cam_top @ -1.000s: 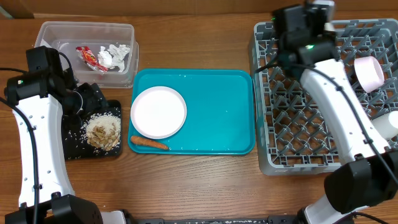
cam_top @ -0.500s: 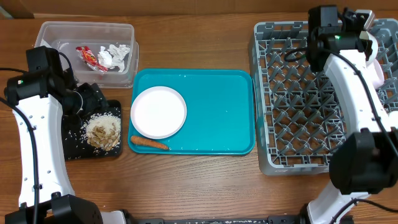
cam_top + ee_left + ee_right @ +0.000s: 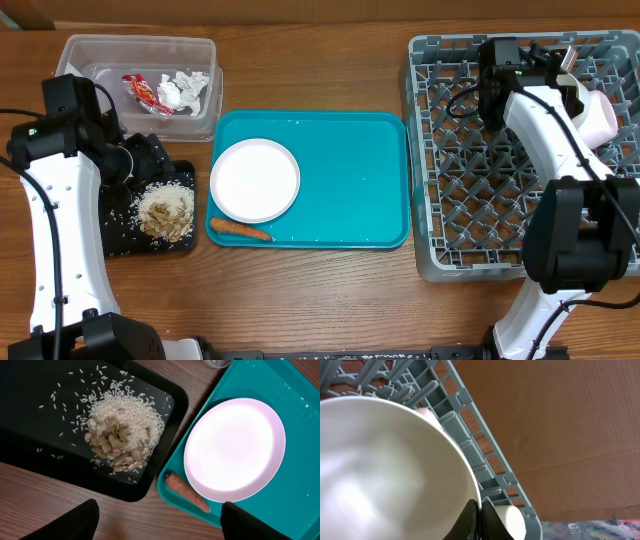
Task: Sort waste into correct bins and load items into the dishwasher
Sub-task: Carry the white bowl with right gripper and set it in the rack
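Note:
My right gripper (image 3: 480,506) is shut on the rim of a white bowl (image 3: 385,470) in the grey dish rack (image 3: 465,415). Overhead, that gripper (image 3: 572,88) and bowl (image 3: 597,118) are at the rack's (image 3: 480,200) back right. My left gripper (image 3: 160,527) is open and empty, above the table between the black tray (image 3: 30,420) and the white plate (image 3: 235,450). It shows overhead too (image 3: 150,155). Beige food scraps (image 3: 166,211) lie on the black tray (image 3: 120,235). A carrot stick (image 3: 240,229) lies beside the plate (image 3: 255,180). The chopsticks are not clearly in view.
The plate and carrot lie on a teal tray (image 3: 350,180). A clear tub (image 3: 140,45) at the back left holds a red wrapper (image 3: 142,90) and crumpled white paper (image 3: 185,88). A small white cup (image 3: 512,517) stands in the rack beside the bowl; another white dish (image 3: 625,200) is at the right edge.
My right wrist has swung over the back of the rack, right and then slightly back left. The bowl has moved along with it. The left arm has not moved.

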`<state>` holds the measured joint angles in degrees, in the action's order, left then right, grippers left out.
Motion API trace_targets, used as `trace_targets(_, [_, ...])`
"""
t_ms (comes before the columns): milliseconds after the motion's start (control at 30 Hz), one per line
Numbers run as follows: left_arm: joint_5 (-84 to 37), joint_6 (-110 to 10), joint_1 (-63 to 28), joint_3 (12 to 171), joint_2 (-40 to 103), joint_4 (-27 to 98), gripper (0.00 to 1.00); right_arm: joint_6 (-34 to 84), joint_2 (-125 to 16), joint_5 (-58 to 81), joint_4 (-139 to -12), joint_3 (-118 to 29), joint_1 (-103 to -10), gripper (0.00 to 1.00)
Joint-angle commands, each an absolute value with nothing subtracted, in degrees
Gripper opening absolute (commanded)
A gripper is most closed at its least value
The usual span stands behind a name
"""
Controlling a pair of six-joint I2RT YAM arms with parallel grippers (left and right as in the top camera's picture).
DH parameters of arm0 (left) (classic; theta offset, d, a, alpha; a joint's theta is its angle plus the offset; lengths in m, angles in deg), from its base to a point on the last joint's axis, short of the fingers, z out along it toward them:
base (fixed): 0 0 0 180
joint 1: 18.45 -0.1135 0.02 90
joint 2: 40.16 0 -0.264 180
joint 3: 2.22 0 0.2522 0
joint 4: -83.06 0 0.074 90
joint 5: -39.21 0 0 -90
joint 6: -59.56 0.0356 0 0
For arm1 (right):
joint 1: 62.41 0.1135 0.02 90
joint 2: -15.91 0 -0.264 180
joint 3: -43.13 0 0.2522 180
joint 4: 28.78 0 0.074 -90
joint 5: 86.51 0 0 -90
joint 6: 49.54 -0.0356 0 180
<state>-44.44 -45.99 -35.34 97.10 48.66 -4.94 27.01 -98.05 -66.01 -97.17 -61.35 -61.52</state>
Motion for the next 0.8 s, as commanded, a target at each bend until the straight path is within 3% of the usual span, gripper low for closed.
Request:
trace_targets(0, [-44.81, -46.76, -35.25, 97.95, 47.48, -5.05, 0.80, 26.79, -99.42, -66.36, -96.67, -60.69, -61.39, 0.04])
trace_targets(367, [-44.79, -46.76, -35.25, 97.95, 47.48, -5.09, 0.80, 26.79, -99.40, -79.86, -92.29, -60.69, -61.41, 0.04])
trace_targets(767, [-44.81, -46.76, -35.25, 97.95, 47.48, -5.09, 0.80, 26.77, -99.40, -68.30, -94.76, -60.69, -58.92, 0.04])
